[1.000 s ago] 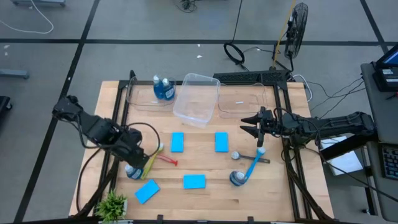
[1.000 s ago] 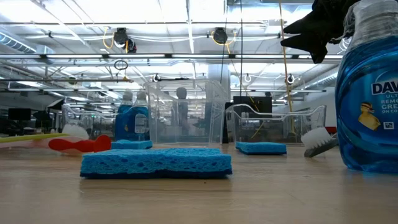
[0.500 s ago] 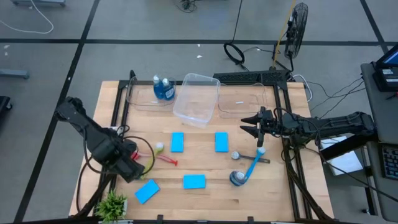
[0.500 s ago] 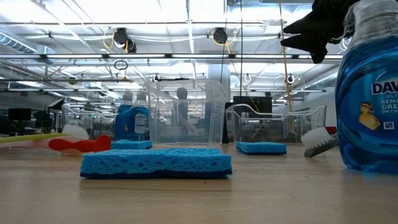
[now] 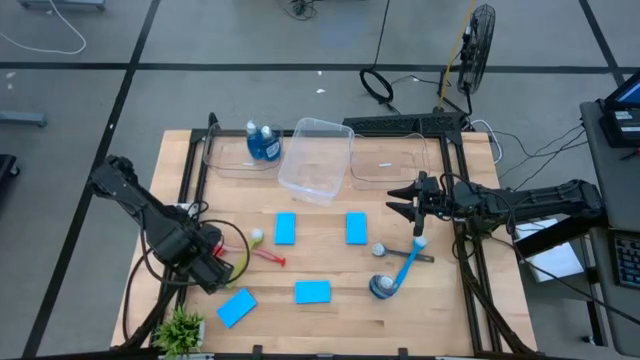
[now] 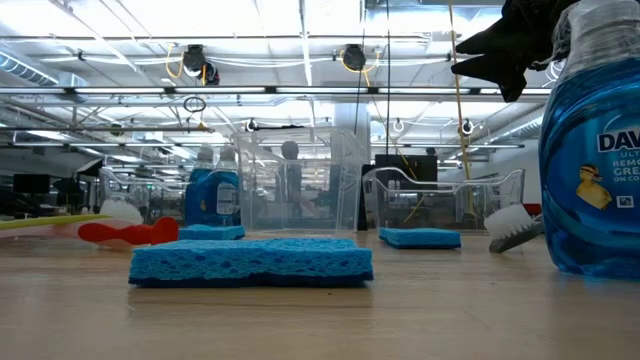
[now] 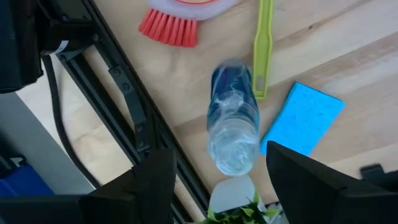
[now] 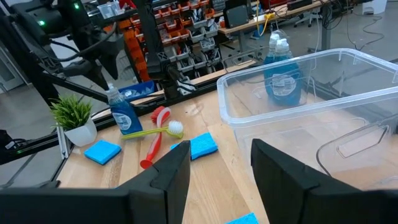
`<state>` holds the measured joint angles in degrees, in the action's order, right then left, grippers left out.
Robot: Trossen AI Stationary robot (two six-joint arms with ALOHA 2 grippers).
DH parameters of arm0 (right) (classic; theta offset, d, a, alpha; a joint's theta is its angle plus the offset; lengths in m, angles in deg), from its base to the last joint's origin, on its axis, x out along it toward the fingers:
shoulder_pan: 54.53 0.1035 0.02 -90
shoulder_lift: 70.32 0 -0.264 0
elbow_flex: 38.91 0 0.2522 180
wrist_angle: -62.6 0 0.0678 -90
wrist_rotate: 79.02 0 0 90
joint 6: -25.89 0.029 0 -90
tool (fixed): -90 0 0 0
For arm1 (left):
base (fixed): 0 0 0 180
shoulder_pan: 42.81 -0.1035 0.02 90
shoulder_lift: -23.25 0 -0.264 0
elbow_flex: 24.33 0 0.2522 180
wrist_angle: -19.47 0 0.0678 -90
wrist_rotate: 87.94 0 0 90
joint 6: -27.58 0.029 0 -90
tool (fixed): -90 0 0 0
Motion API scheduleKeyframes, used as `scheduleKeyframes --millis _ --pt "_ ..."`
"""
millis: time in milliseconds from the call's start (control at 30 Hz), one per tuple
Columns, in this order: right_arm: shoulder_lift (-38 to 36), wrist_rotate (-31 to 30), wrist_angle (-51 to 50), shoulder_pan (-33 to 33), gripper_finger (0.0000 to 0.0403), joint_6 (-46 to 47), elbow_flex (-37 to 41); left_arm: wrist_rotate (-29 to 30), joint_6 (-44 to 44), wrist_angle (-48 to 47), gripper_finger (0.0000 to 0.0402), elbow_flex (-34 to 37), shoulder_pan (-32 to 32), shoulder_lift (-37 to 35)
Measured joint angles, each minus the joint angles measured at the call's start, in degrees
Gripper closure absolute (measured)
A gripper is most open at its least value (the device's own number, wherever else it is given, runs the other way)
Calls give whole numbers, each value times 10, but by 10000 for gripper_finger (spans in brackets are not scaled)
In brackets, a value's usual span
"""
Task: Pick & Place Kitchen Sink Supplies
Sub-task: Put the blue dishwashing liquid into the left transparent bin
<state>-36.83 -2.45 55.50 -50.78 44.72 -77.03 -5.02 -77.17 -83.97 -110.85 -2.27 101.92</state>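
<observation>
A blue soap bottle (image 7: 233,127) stands upright near the table's left near corner, also in the right wrist view (image 8: 122,113). My left gripper (image 5: 207,268) (image 7: 217,165) hangs open above it, fingers either side and apart from it. Beside the bottle lie a yellow-green brush (image 7: 262,46), a red brush (image 5: 268,258) and a blue sponge (image 7: 303,118). More sponges (image 5: 285,228) (image 5: 356,228) (image 5: 312,291) lie mid-table. A blue brush (image 5: 405,265) leans on another bottle (image 5: 382,287). Two bottles (image 5: 262,142) stand in the left bin. My right gripper (image 5: 418,205) (image 8: 221,174) waits open at the right.
Three clear bins sit along the far edge: left (image 5: 228,158), a tilted middle one (image 5: 318,158) and right (image 5: 390,160). A small potted plant (image 5: 180,328) stands at the near left corner, close to my left gripper. Black frame rails (image 7: 134,115) run along the table's sides.
My left gripper has moved toward the table's near left corner and now covers, in the high view, the bottle that showed beside it a second ago. The bottle and brushes have stayed in place. My right arm has kept still.
</observation>
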Motion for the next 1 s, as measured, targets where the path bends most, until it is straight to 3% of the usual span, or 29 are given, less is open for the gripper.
scheduleKeyframes --millis 667,1000 --pt "0 0 0 0 248 0 0 -3 12 62 159 68 0 0" --pt "0 0 0 0 248 0 0 -3 25 66 265 69 0 -1"
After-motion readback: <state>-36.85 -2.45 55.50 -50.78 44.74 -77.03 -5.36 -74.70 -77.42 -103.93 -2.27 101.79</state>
